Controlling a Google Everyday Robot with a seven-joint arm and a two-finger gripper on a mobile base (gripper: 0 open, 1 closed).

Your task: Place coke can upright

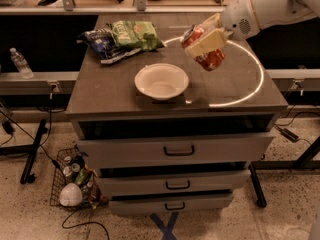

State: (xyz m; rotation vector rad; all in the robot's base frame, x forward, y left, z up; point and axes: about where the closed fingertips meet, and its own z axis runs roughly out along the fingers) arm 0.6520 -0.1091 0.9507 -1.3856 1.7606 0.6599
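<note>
The red coke can (209,57) hangs tilted in the air above the right half of the dark cabinet top (115,91), its silver top rim pointing up and to the left. My gripper (204,43) is shut on the coke can, its cream fingers (205,43) clamped across the can's middle. The white arm reaches in from the upper right. The can is to the right of the white bowl (161,81) and clear of it.
A green chip bag (134,33) and a blue chip bag (99,40) lie at the back left of the top. Drawers (178,150) sit below. A water bottle (21,64) stands on the left ledge. A wire basket (75,182) sits on the floor.
</note>
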